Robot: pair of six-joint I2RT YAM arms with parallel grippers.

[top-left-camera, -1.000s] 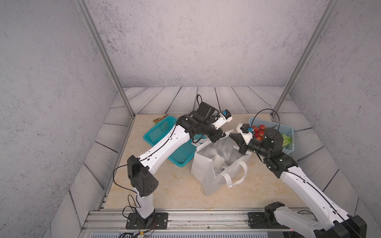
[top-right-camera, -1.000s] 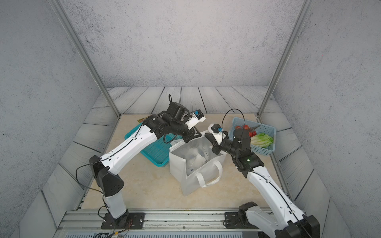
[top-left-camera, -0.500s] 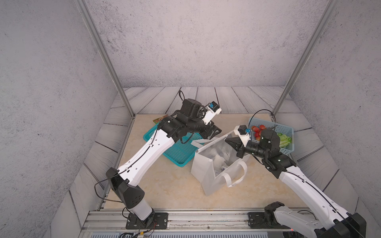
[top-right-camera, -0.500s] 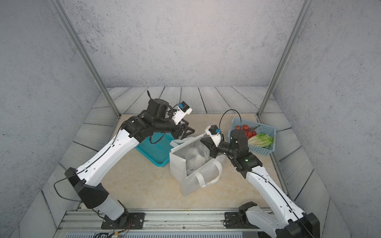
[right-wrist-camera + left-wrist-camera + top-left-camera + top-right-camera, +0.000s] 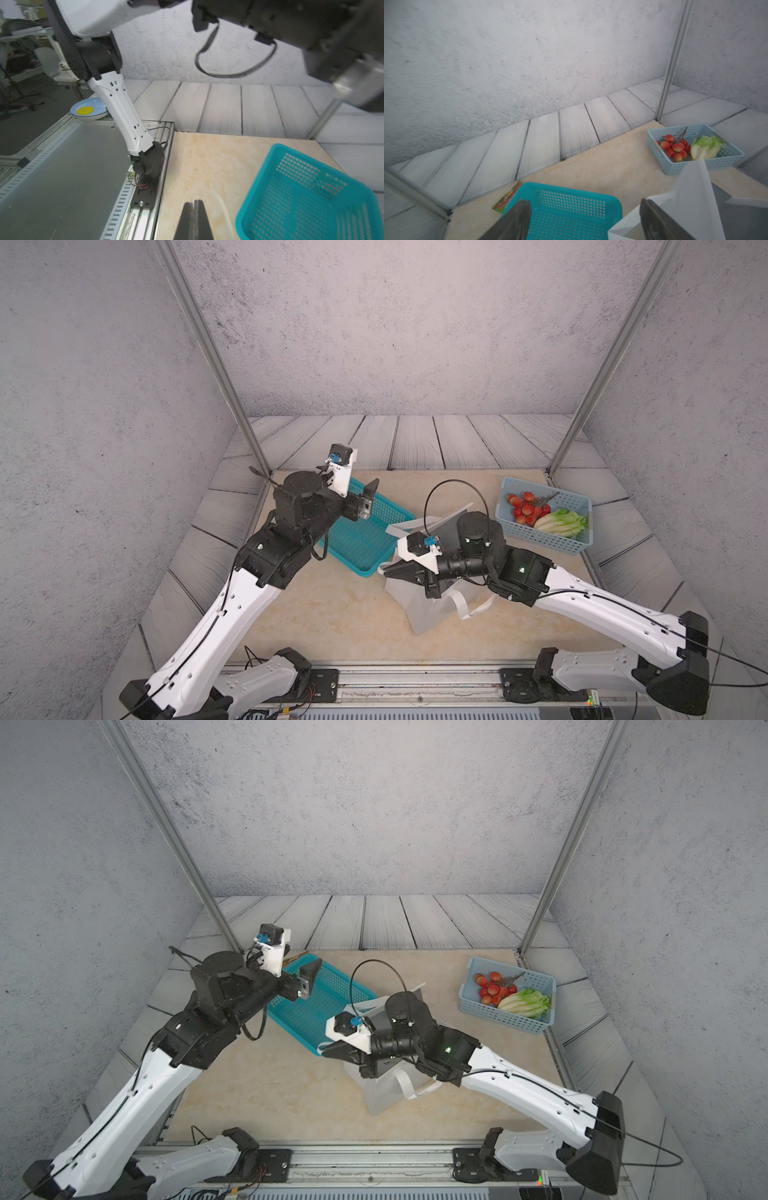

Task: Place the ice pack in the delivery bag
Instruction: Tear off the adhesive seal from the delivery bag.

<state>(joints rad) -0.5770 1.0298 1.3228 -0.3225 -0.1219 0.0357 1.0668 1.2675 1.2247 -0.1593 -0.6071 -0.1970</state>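
In both top views the delivery bag point(image 5: 415, 610) point(image 5: 380, 1098) stands upright, mouth up, on the surface point(image 5: 332, 614) between the teal basket point(image 5: 361, 543) and the light-blue basket point(image 5: 540, 537). My right arm point(image 5: 582, 597) hides most of its opening.

Left wrist view: my left gripper point(image 5: 584, 202) gapes wide, holding nothing. The print on a packet point(image 5: 506, 199) is too blurred to read.

Right wrist view: my right gripper point(image 5: 194, 204) is pinched closed on a white sliver of the bag.
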